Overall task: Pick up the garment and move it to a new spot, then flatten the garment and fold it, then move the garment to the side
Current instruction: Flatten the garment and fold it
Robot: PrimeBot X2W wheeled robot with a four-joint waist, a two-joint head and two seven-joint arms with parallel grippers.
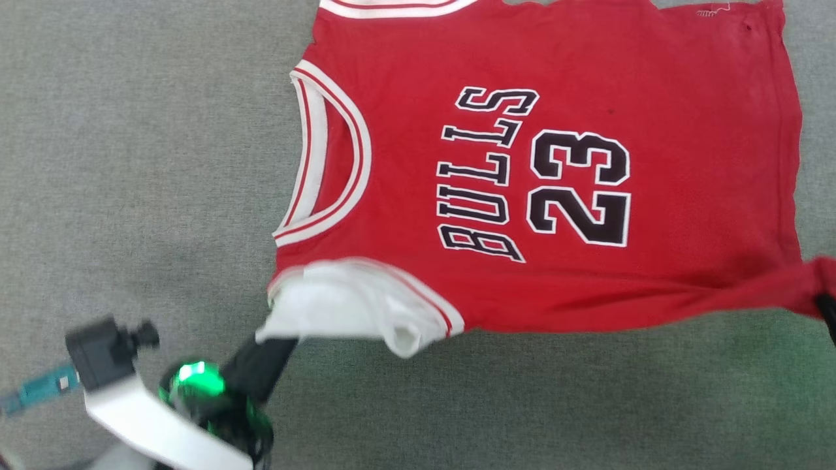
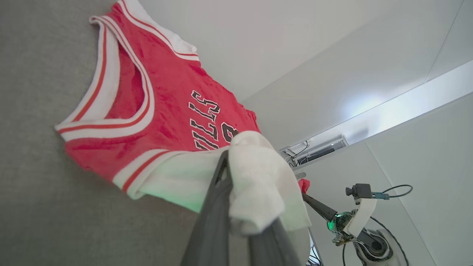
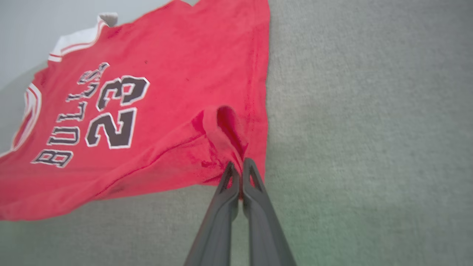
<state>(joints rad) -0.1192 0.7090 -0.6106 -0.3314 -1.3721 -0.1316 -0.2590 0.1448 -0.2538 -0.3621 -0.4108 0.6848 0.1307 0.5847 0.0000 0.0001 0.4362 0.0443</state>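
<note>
The garment (image 1: 522, 163), a red jersey with black lettering and white-and-red striped trim, lies spread face up on the grey surface, neck opening to the left and hem to the right. My left gripper (image 1: 277, 336) is shut on its near white shoulder panel (image 2: 258, 184), which bunches over the fingers and lifts slightly. My right gripper (image 3: 240, 166) is shut on a pinched fold of red cloth at the near hem corner (image 1: 810, 287). That corner is pulled into a taut ridge. The jersey's far edge runs past the top of the head view.
Grey carpet-like surface (image 1: 130, 163) surrounds the jersey, with free room to the left and along the near side. In the left wrist view my right arm (image 2: 347, 221) with its green light stands beyond the cloth, with pale walls behind.
</note>
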